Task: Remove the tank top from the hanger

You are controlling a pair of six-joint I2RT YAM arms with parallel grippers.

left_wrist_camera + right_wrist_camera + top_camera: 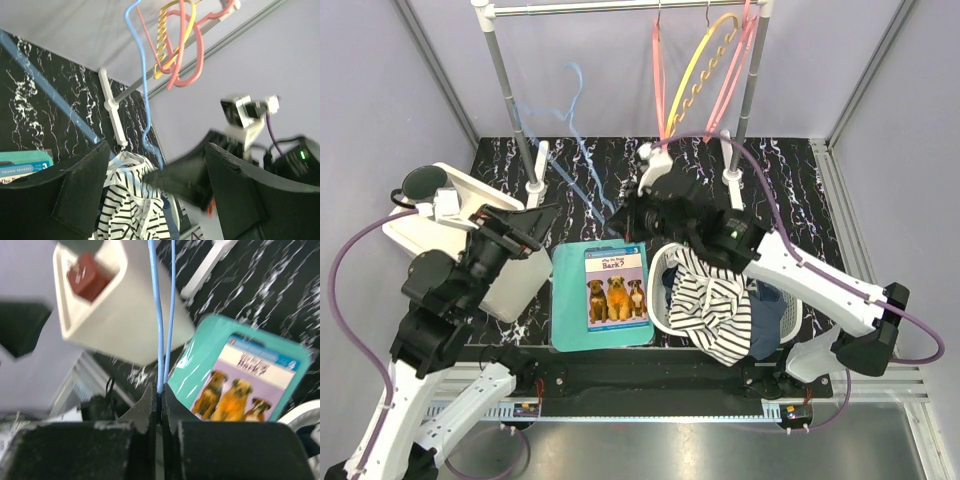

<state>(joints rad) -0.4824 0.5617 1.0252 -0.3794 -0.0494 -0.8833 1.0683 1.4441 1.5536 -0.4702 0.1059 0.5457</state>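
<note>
The black marble worktop (pixel 790 180) fills the middle of the top view. A white basket (pixel 658 272) sits near the front of it, and every place below is told from that basket.

Far behind the basket stands the clothes rack (pixel 505 80). Its top bar runs along the top edge of the picture. Pink hangers (pixel 658 80) and a yellow hanger (pixel 695 60) hang on it.

Well to the left of the basket is a big white bin (pixel 515 285). The left arm covers part of it. Something red (pixel 85 272) lies inside, too blurry to name.

The striped tank top (pixel 705 305) lies in the basket and spills over its front rim. It is off the hanger. A dark blue cloth (pixel 765 320) lies beside it, partly hidden under the right arm.

Just left of the basket is a teal case (pixel 568 300) with a dog book (pixel 616 287) on it.

The thin blue hanger (pixel 161 375) reaches from just behind the basket's left side back toward the rack. It looks faint from above.

The right tool (pixel 161 395) is just behind the basket, clenched tight on the blue hanger's wires. The left tool (pixel 157 150) is left of the basket, above the bin's edge, with its jaws wide apart and nothing in them.
</note>
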